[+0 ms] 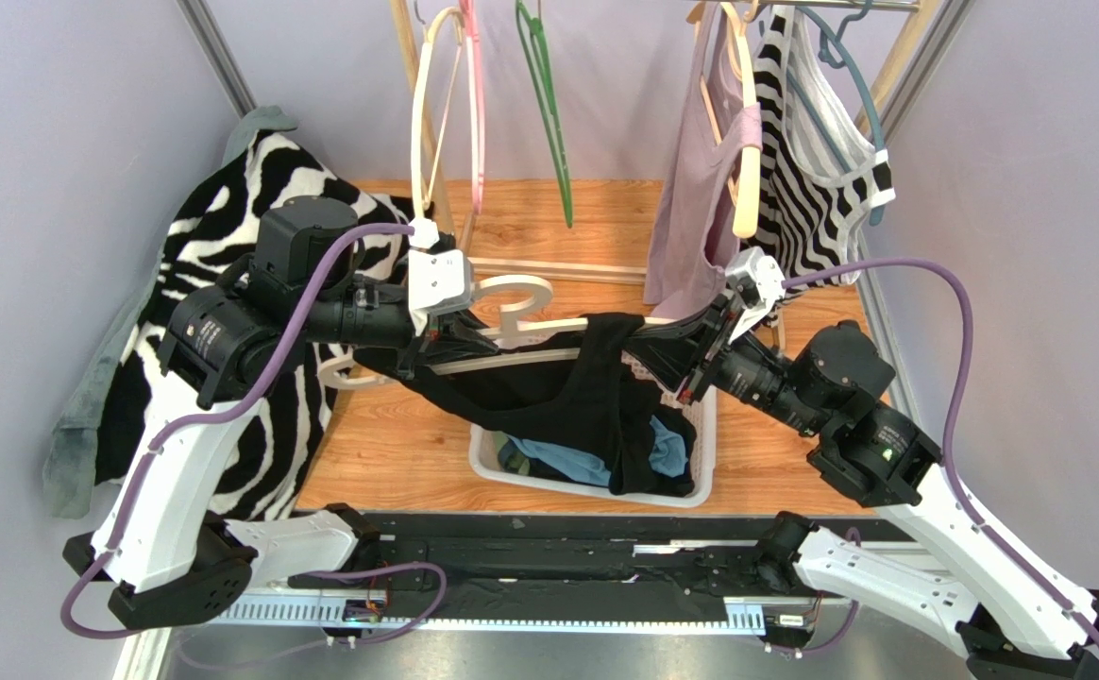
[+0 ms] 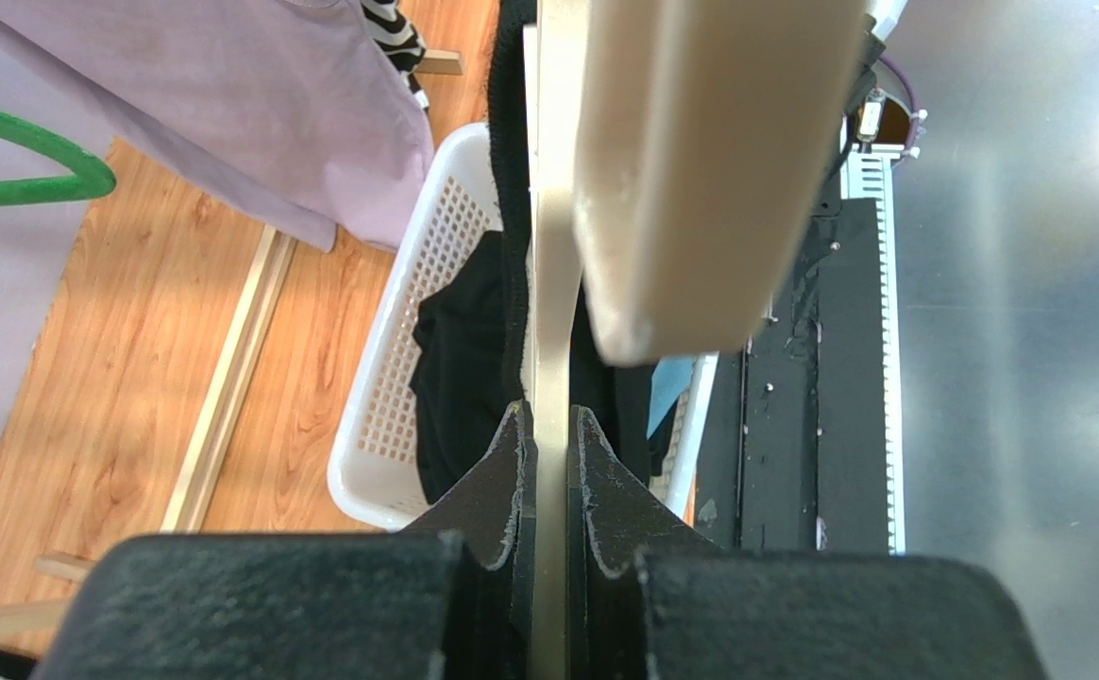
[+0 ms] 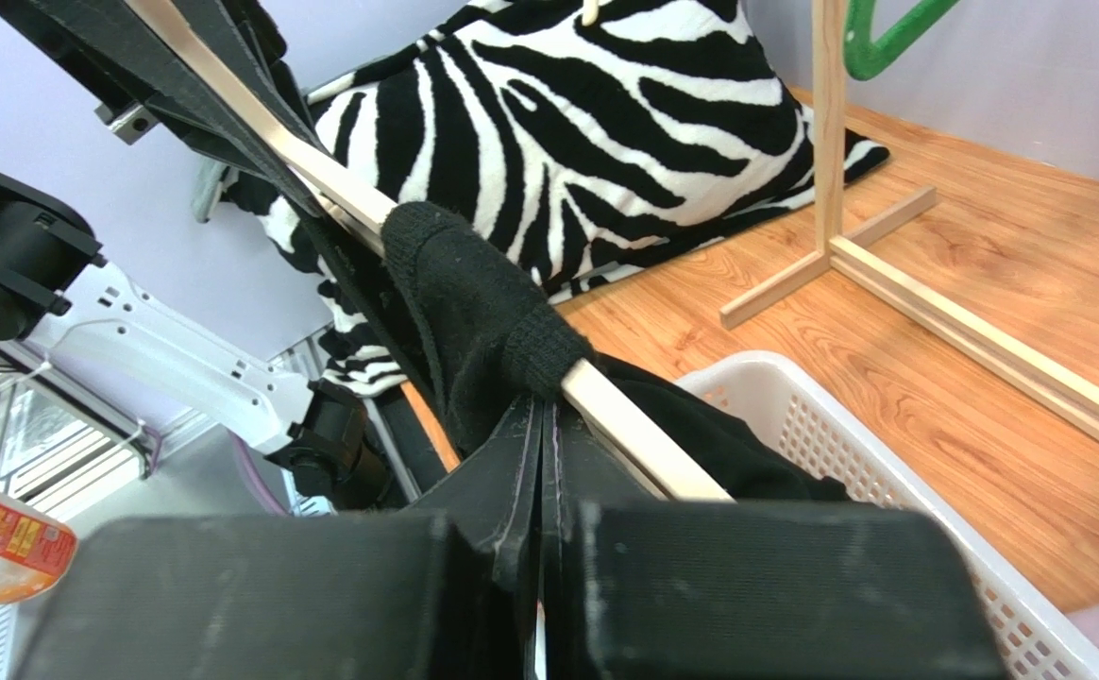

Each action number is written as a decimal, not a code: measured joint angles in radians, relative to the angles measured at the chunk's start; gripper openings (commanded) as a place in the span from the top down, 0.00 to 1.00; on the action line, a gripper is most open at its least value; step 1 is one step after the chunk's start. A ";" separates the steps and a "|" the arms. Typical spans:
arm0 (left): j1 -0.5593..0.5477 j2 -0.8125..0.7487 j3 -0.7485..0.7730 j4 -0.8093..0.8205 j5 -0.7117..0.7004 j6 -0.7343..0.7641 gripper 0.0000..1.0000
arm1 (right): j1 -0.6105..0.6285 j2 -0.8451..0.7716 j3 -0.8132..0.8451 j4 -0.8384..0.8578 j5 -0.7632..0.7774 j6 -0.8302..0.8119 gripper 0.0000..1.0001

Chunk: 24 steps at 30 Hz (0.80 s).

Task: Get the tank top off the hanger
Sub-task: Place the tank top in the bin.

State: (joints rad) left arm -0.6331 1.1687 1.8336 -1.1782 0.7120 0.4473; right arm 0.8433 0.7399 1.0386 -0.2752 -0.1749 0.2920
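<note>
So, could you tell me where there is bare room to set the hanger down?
There is bare wood between the zebra-print fabric and the white basket, and more at the back, behind the rack's floor rail. The middle is crowded: the hanger and black tank top span over the basket.

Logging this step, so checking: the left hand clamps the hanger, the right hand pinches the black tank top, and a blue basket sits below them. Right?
Not quite: the basket is white, not blue, as the top external view shows; only some cloth inside is blue. The left hand does clamp the hanger, and the right hand pinches the black tank top.
</note>
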 measured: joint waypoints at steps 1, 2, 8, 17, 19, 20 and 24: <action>0.000 0.000 0.000 0.000 0.001 0.000 0.99 | 0.000 -0.002 0.000 0.000 -0.005 0.003 1.00; 0.001 0.000 0.000 0.000 0.001 0.000 0.99 | 0.000 -0.007 0.000 -0.001 -0.010 0.007 1.00; 0.006 -0.008 -0.003 0.000 0.000 0.002 0.99 | 0.000 -0.109 0.000 -0.050 -0.003 0.019 1.00; 0.016 -0.015 -0.006 0.000 0.003 0.003 0.99 | 0.000 -0.255 0.011 -0.126 0.109 0.009 1.00; 0.020 -0.015 -0.006 0.000 0.006 0.003 0.99 | 0.000 -0.261 0.018 -0.166 0.164 -0.006 1.00; 0.020 -0.015 -0.006 0.000 0.009 0.003 0.99 | 0.000 -0.266 0.025 -0.193 0.204 -0.014 1.00; 0.022 -0.016 -0.006 -0.004 0.036 0.005 0.99 | 0.000 -0.282 0.064 -0.253 0.385 -0.046 1.00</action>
State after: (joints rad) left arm -0.6113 1.1526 1.8278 -1.1824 0.7483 0.4526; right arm 0.8433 0.4580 1.1030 -0.5278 0.2104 0.2459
